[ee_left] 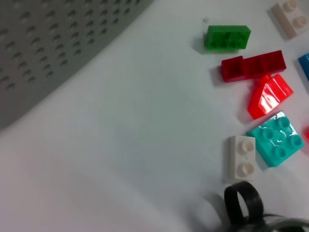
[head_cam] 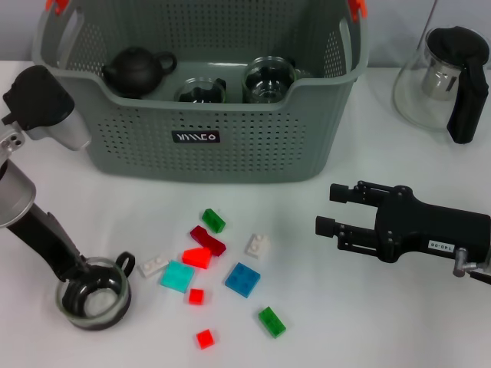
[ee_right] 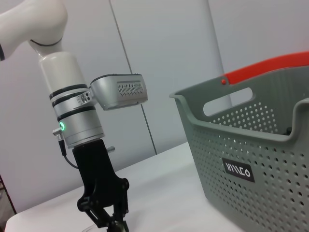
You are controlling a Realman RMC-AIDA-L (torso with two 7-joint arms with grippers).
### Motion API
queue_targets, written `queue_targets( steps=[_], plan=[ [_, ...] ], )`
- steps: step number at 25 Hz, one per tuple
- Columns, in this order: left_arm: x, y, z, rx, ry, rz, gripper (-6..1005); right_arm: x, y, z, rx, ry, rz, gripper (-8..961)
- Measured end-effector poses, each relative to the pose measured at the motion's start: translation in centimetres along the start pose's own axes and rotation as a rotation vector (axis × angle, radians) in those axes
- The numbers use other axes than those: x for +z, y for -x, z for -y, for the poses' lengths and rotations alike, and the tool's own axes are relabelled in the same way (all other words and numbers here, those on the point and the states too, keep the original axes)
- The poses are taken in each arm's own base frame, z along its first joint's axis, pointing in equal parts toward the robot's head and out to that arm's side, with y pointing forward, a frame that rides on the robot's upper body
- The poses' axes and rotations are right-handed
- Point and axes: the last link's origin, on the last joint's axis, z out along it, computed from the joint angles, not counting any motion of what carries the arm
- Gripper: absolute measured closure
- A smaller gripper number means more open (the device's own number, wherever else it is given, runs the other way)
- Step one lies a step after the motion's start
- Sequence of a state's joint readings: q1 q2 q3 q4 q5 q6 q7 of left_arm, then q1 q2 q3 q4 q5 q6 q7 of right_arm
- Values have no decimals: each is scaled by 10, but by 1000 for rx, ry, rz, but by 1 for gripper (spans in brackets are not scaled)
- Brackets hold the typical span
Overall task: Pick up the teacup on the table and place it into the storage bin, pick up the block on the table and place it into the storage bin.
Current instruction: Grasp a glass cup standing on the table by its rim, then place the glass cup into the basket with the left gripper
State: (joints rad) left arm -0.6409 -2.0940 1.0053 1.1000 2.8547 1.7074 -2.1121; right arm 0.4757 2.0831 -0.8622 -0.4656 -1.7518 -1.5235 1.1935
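A glass teacup (head_cam: 93, 297) with a black handle (ee_left: 244, 204) stands on the white table at the front left. My left gripper (head_cam: 77, 277) reaches down onto its rim and is shut on it; it also shows in the right wrist view (ee_right: 114, 223). Several blocks lie in the middle front, among them a red block (head_cam: 196, 257), a teal block (head_cam: 177, 276), a blue block (head_cam: 242, 279) and a green block (head_cam: 213, 220). My right gripper (head_cam: 331, 208) hovers open and empty to the right of the blocks. The grey-green storage bin (head_cam: 199, 153) stands behind them.
The bin holds a black teapot (head_cam: 135, 70) and two glass cups (head_cam: 268, 78). A glass teapot with a black handle (head_cam: 446, 78) stands at the back right. In the left wrist view, a white block (ee_left: 241, 157) lies by the cup's handle.
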Motion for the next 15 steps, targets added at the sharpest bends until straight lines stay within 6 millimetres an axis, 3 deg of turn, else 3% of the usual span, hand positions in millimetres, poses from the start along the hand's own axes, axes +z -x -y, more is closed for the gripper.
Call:
queue_targets(
  steps=[9, 11, 15],
  plan=[
    [-7, 0, 1, 8, 3, -18, 922, 0, 0, 0, 1, 0, 0, 239],
    [-15, 0, 1, 17, 23, -56, 960, 0, 0, 0, 0, 0, 0, 239],
    [-50, -1, 4, 44, 88, -254, 944, 0, 1, 0, -1, 0, 1, 239]
  ],
)
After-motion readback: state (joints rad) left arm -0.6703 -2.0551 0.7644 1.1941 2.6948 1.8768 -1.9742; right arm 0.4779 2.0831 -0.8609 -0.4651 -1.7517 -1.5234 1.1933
